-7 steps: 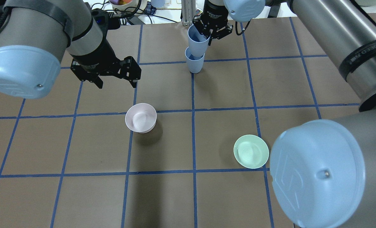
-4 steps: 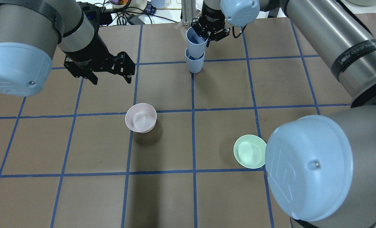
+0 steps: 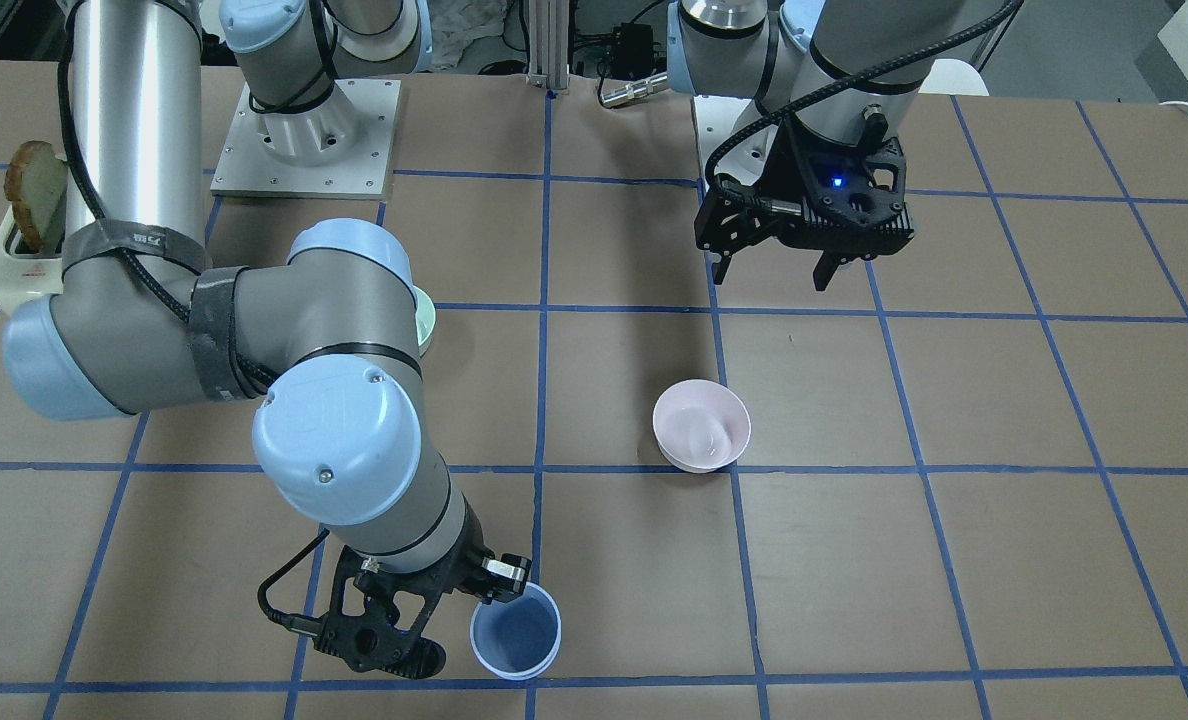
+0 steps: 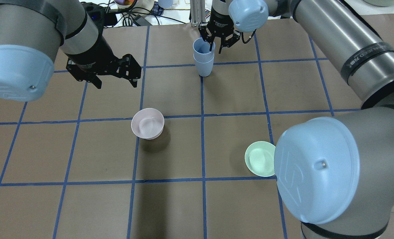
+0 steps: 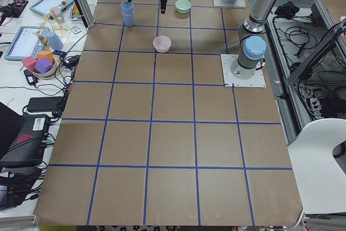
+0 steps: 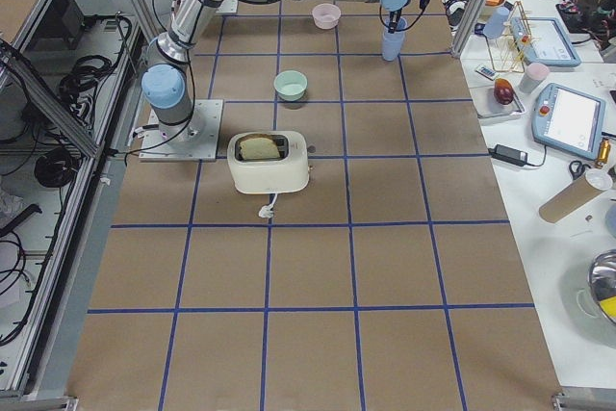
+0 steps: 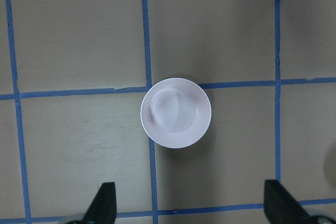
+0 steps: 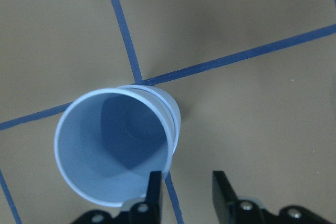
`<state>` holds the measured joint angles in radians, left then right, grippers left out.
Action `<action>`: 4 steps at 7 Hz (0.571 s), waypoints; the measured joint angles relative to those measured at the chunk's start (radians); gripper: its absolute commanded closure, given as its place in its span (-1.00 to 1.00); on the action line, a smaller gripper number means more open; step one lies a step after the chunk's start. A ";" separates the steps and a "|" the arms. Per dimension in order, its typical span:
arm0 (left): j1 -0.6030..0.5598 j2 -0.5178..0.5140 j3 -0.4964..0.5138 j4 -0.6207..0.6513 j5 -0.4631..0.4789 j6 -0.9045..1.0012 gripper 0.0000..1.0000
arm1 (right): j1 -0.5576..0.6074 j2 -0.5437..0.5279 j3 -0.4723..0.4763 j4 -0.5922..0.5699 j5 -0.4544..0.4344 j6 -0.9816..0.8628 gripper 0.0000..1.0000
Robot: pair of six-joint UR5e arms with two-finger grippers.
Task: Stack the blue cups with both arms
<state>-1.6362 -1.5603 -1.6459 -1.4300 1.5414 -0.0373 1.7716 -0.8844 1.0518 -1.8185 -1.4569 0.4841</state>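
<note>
The blue cups (image 4: 202, 57) are nested; stacking is judged complete. The right gripper (image 4: 216, 49) is parted at the rim, the left gripper (image 4: 115, 84) is spread and empty. Only withdrawal is left.

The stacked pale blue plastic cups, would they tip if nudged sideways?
Probably yes: the two nested pale blue plastic cups stand tall on a narrow tapered base. Thin rims suggest they are light and fairly stiff.
</note>
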 measured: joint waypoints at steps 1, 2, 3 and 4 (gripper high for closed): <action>0.000 0.000 0.000 -0.001 0.000 -0.001 -1.00 | 0.000 0.000 -0.001 -0.014 -0.002 0.003 -1.00; -0.001 0.000 0.000 -0.002 0.000 -0.001 -1.00 | -0.002 -0.010 -0.006 -0.009 -0.009 0.000 -1.00; 0.001 0.000 0.001 -0.003 0.000 0.000 -1.00 | -0.009 -0.036 -0.009 0.023 -0.028 -0.016 -1.00; 0.003 0.000 0.002 -0.006 -0.002 0.001 -1.00 | -0.024 -0.069 -0.006 0.076 -0.066 -0.058 -1.00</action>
<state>-1.6329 -1.5602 -1.6435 -1.4361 1.5396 -0.0363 1.7478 -0.9534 1.0457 -1.7422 -1.5233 0.4262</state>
